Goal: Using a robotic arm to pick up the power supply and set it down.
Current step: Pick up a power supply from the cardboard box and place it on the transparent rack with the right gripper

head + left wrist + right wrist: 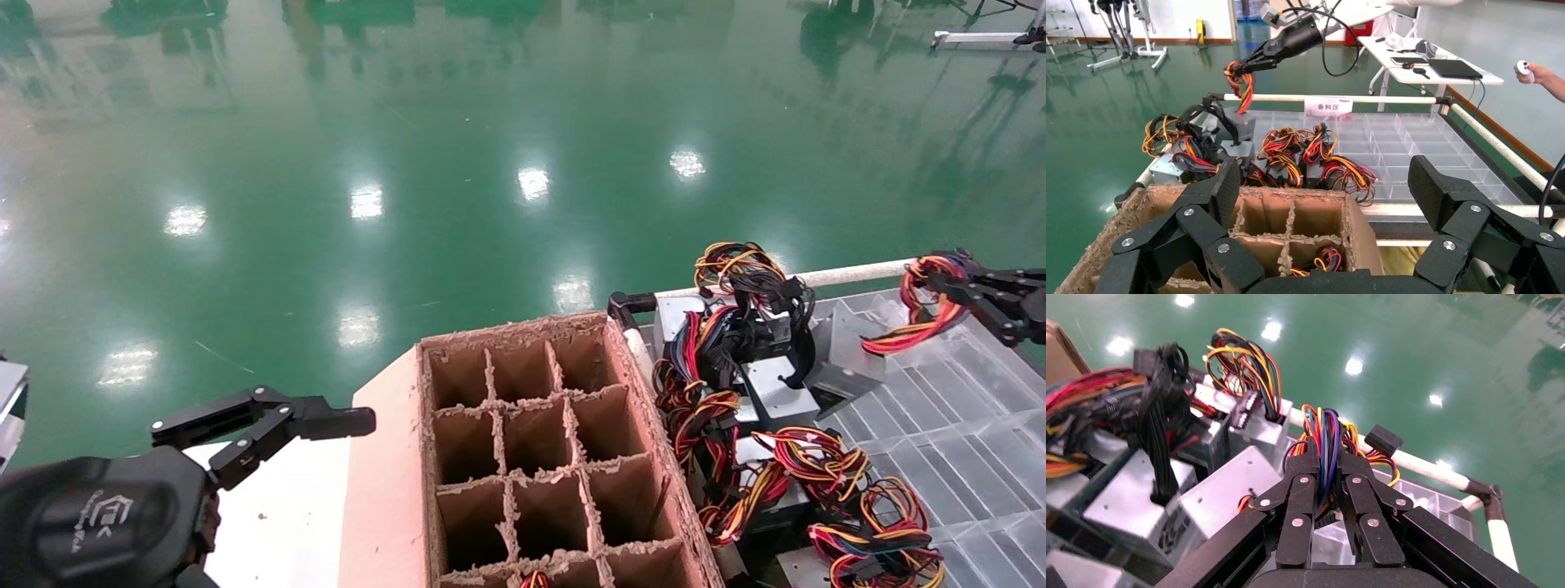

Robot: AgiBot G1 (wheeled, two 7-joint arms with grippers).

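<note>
We noted a glossy green floor [458,163] filling most of the head view. Below it stood the desk [981,425], a surface of clear gridded trays edged by a white rail [850,273]. Just beside the trays sat a brown cardboard box [539,457] with grid dividers; one near cell held a wire bundle.

A heap of grey power units [768,392] with tangled wires lay on the trays against the box's side. The power supply [846,359], a grey metal box, rested tilted at the heap's far edge, and its red, yellow and orange wire bundle [923,314] ran up from it toward the right side of the head view.

The right claw [952,286] hung over the rail at the desk's far right, its fingers [1355,496] pinched closed on that bundle; in the right wrist view the coloured wires passed between them and fanned out beyond the tips. We saw it gripping the wires only, not the metal case.

The left claw [270,425] sat low at the near left, beside the cardboard box, fingers [1438,190] spread wide apart and holding nothing.
</note>
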